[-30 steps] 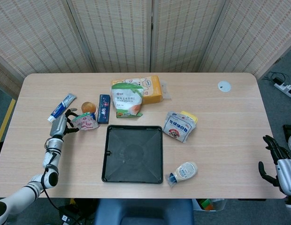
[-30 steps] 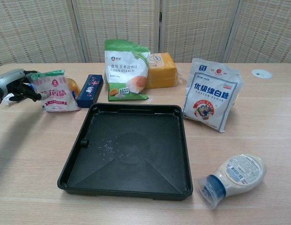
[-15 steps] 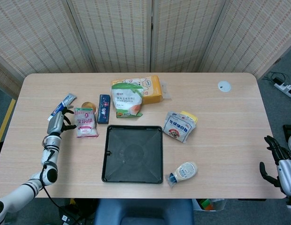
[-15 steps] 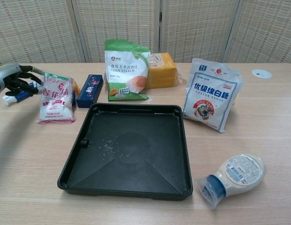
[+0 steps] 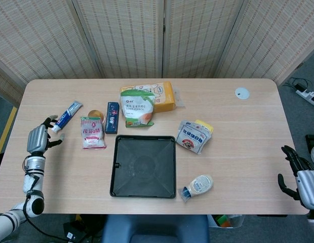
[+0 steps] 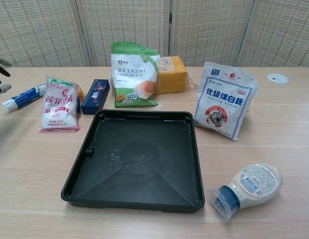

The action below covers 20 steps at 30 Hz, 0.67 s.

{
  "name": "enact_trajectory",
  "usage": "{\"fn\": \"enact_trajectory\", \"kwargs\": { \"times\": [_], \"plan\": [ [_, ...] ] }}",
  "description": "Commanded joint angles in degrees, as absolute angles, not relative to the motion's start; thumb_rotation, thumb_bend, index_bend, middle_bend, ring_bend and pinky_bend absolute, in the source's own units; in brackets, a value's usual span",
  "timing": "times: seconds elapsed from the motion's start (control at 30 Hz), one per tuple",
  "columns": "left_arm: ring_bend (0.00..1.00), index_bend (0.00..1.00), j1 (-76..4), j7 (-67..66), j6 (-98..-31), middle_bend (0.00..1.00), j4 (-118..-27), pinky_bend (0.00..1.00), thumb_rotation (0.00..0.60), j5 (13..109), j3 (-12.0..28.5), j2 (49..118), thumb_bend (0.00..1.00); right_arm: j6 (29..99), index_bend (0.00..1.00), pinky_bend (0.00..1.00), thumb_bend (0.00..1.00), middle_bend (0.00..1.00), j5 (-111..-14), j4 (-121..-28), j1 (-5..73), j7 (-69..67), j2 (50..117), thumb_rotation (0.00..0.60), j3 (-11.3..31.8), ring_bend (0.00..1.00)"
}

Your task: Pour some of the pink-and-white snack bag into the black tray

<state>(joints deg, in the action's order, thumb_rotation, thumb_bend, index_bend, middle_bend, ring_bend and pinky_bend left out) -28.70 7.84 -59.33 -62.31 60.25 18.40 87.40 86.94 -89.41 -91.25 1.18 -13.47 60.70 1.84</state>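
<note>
- Left hand (image 5: pixel 37 138): head view shows it whole, over the table (image 5: pixel 238 152) near the left edge, fingers spread wide and holding nothing, forearm running down toward the front left corner. Chest view catches only dark fingertips (image 6: pixel 0 74) at the left border.
- Toothpaste tube (image 5: pixel 66 116): lying flat and slanted, just beside the left hand's fingertips, apart from them.
- Pink-and-white snack bag (image 5: pixel 92 132): propped up on the small round orange item, left of the black tray and clear of both hands. In the chest view its top end points to the back edge.
- Small round orange item (image 5: pixel 95 114): behind the snack bag; mostly hidden by it in the chest view.
- Dark blue box (image 5: pixel 112 117): flat, between the snack bag and the green-and-white bag.
- Black tray (image 5: pixel 119 174): toward the front edge, near the middle. Chest view alone shows a scatter of pale crumbs (image 6: pixel 114 157) on its floor, left of centre.
- Green-and-white starch bag (image 5: pixel 137 107): behind the tray; chest view shows it standing upright against a yellow packet (image 5: pixel 166 96).
- White sugar bag (image 5: pixel 191 136): right of the tray, propped up on a yellow item; print readable only in the chest view.
- Squeeze bottle (image 5: pixel 198 186): on its side by the tray's front right corner, blue cap toward the tray.
- White disc (image 5: pixel 241 92): near the back right corner.
- Right hand (image 5: pixel 299 178): head view only, past the right edge of the table, fingers loosely spread, nothing in it.
</note>
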Motion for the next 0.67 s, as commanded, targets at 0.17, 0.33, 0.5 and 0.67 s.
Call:
{"fn": "enact_trajectory", "kwargs": {
  "times": [0.17,0.33,0.5,0.67],
  "plan": [
    [0.21,0.21,-21.1,-0.5,-72.1,0.23,-71.2,0.26,0.600,64.9,13.7,82.1,0.44,84.5,0.00,0.18,0.55,0.09,-88.5,-92.0,2.5,-12.8,60.3,0.600,2.1,0.15],
    [0.21,0.21,-17.1,-3.6,-79.1,0.22,-76.4,0.22,0.600,67.5,11.6,80.2,0.44,83.4,0.00,0.18,0.55,0.09,-88.5,-92.5,3.4,-12.9,60.4,0.600,2.2,0.15],
    [0.19,0.20,-13.9,-7.9,-83.4,0.21,-81.6,0.20,0.600,70.7,8.4,78.3,0.44,83.4,0.00,0.18,0.55,0.09,-89.0,-92.6,3.9,-12.9,60.7,0.600,2.3,0.15],
    [0.18,0.20,-11.1,-11.1,-86.9,0.21,-85.7,0.17,0.600,73.2,5.7,77.7,0.44,83.4,0.00,0.18,0.55,0.09,-89.3,-92.4,4.1,-12.9,61.3,0.600,2.2,0.17]
  ]
}}
